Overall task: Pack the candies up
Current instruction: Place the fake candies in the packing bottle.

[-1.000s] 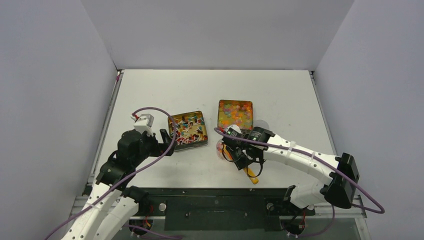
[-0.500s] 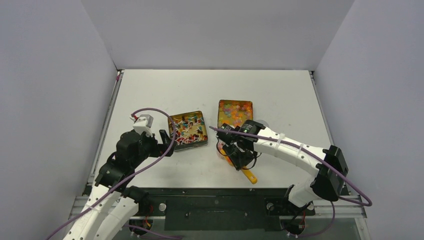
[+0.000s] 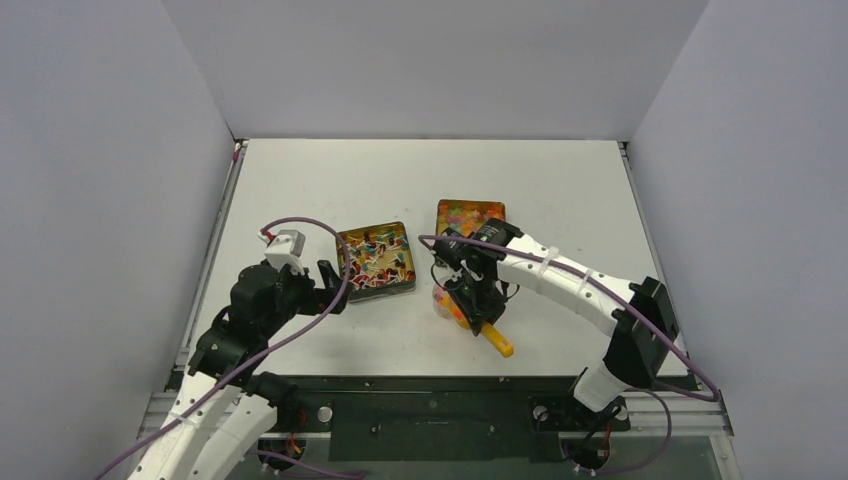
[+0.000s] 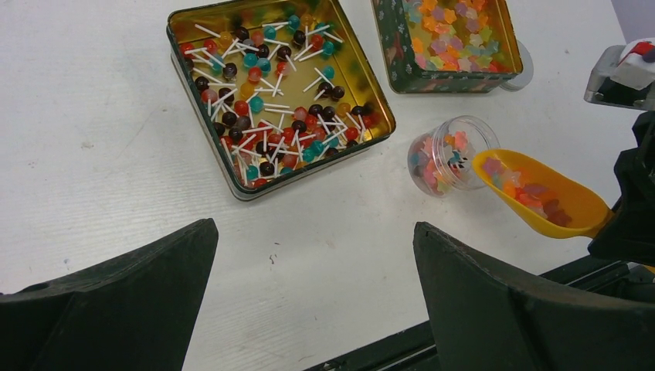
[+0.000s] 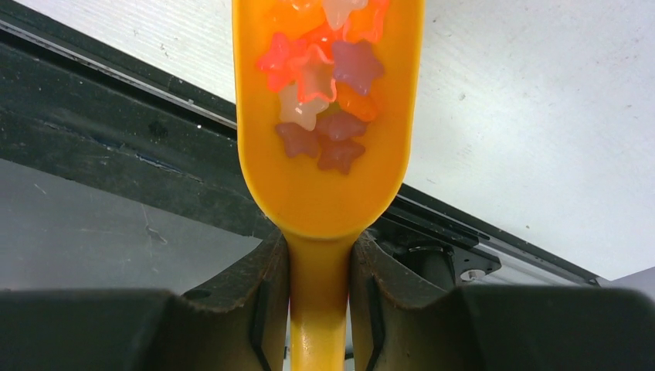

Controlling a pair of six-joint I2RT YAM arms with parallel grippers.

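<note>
My right gripper [image 5: 320, 255] is shut on the handle of an orange scoop [image 5: 328, 116] that carries star-shaped candies [image 5: 320, 93]. In the left wrist view the scoop [image 4: 541, 201] has its lip at the rim of a small clear jar [image 4: 450, 153], which is partly filled with the same candies. A gold tin [image 4: 189, 66] holds several lollipops [image 4: 270, 116]. A second tin [image 4: 394, 46] holds star candies [image 4: 452, 31]. My left gripper [image 4: 315, 232] is open above bare table, near the lollipop tin [image 3: 376, 257].
The table's near edge and a black rail [image 3: 420, 395] lie just below the scoop handle [image 3: 497, 342]. A round clear lid [image 4: 527, 66] lies beside the star tin. Grey walls close in the white table [image 3: 330, 180] on three sides.
My right gripper has turned a little with the scoop, keeping its bowl at the jar. My left arm has stayed where it was.
</note>
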